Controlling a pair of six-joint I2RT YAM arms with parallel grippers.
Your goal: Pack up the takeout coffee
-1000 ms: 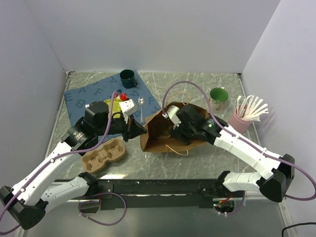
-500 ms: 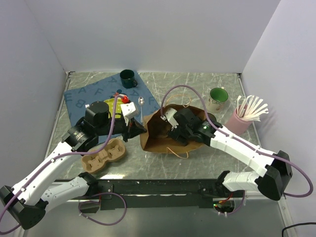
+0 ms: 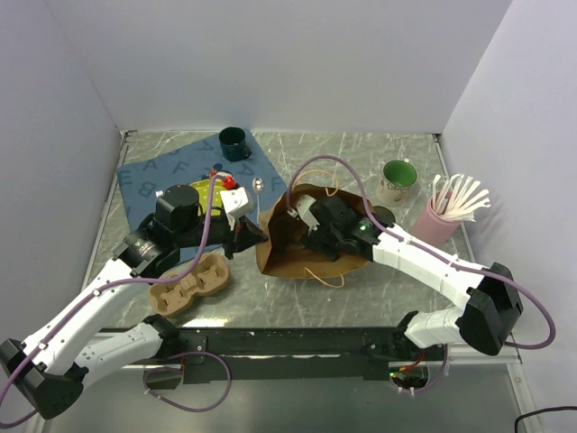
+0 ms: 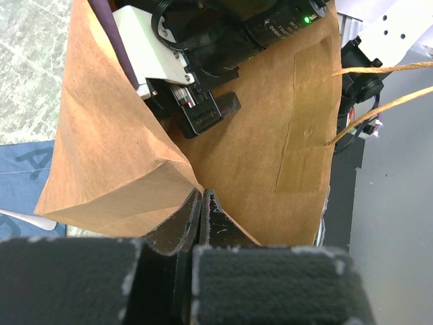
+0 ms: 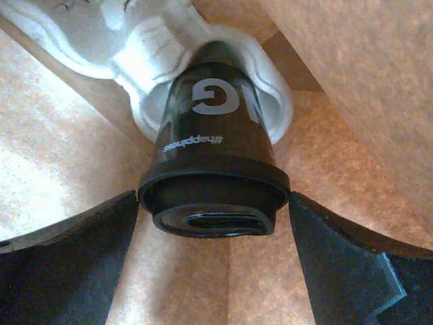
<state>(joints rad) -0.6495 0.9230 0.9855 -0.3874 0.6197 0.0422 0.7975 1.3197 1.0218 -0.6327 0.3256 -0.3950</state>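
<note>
Coffee [image 5: 213,156] is inside the bag [image 3: 287,254], with brown paper on every side of it. Its black lid faces the right wrist camera. Around its far end there is a white shape, and I cannot tell what this is. The right gripper [image 5: 213,200] is also deep in the bag. Its fingers [image 5: 74,271] are spread wide, one on each side of the lid, with the tips at the rim. Whether they touch the rim, I cannot tell.

The left gripper [image 4: 201,203] is pressed together and pinches the left edge of the bag. The bag rests on the worktop [image 3: 361,298]. A cardboard carrier [image 3: 189,282] lies near the left arm, beside a blue mat [image 3: 171,171].
</note>
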